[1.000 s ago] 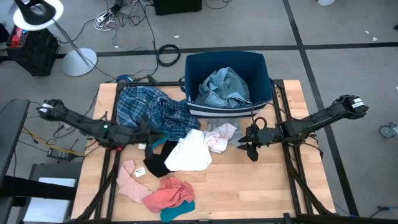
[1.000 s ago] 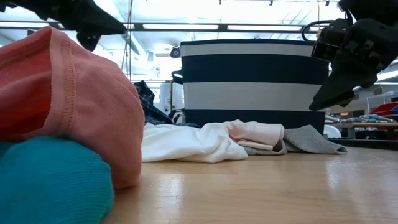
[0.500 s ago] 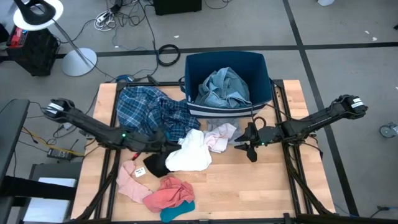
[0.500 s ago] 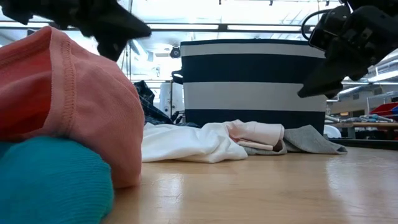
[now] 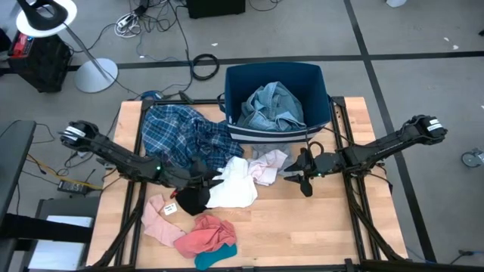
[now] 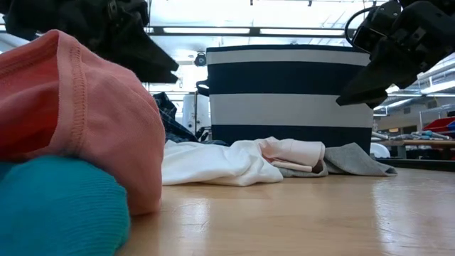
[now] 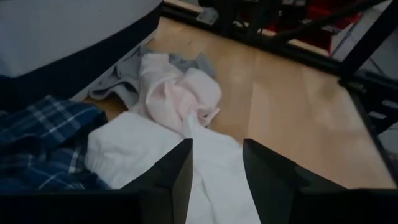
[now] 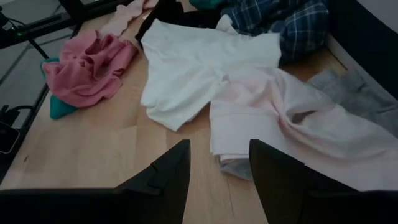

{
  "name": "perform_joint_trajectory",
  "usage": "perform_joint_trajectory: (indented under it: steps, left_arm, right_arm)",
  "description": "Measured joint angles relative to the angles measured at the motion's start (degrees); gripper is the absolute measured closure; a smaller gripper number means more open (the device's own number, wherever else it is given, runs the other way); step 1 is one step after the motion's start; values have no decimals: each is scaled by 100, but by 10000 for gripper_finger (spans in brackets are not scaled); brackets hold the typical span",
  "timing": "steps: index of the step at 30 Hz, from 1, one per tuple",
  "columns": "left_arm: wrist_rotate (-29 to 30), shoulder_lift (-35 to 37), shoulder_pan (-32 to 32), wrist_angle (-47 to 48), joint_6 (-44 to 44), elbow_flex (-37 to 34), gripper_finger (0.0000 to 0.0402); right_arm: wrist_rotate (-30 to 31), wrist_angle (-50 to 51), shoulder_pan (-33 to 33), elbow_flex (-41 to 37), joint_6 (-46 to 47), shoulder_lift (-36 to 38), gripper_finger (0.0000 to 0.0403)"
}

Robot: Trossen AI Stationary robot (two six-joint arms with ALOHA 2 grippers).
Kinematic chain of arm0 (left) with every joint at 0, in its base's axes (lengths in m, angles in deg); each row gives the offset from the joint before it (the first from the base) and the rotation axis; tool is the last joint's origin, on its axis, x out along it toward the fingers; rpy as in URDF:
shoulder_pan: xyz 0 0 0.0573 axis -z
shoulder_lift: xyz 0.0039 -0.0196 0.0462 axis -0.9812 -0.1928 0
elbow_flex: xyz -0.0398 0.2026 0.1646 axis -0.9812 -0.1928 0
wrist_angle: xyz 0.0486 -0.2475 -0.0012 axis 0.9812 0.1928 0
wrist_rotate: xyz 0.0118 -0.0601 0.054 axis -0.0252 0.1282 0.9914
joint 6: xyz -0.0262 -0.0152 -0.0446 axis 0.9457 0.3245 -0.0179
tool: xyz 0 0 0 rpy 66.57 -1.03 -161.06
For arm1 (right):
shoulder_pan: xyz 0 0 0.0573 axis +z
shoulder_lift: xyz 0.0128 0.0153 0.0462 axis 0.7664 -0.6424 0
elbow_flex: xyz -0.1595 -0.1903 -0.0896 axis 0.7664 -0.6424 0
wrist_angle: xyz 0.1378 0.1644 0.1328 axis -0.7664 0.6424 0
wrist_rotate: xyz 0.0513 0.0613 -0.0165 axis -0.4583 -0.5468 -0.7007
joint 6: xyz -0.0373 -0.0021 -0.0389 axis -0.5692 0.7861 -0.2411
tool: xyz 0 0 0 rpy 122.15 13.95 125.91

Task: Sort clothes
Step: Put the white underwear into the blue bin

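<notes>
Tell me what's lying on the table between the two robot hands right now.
In the high view, the white garment and a pale pink piece lie between the left hand and the right hand.

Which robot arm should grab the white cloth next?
Probably the left. Its open end effector hangs right over the white cloth. The right end effector, also open, waits farther off, nearer the pale pink piece.

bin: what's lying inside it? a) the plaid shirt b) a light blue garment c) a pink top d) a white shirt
b, in the high view the bin holds a crumpled light blue garment, while the plaid shirt lies on the table beside it.
</notes>
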Motion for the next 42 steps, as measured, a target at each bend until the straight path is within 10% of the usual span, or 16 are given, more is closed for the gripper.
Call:
perform_joint_trajectory:
  steps: [34,42]
  left_arm:
    - [-115,-2296,7,-239,1232,21,258]
    - [-61,-2344,4,-1118,819,1,390]
  right_arm:
    - [2,-1,0,0,165,0,237]
    - [2,0,0,0,177,0,239]
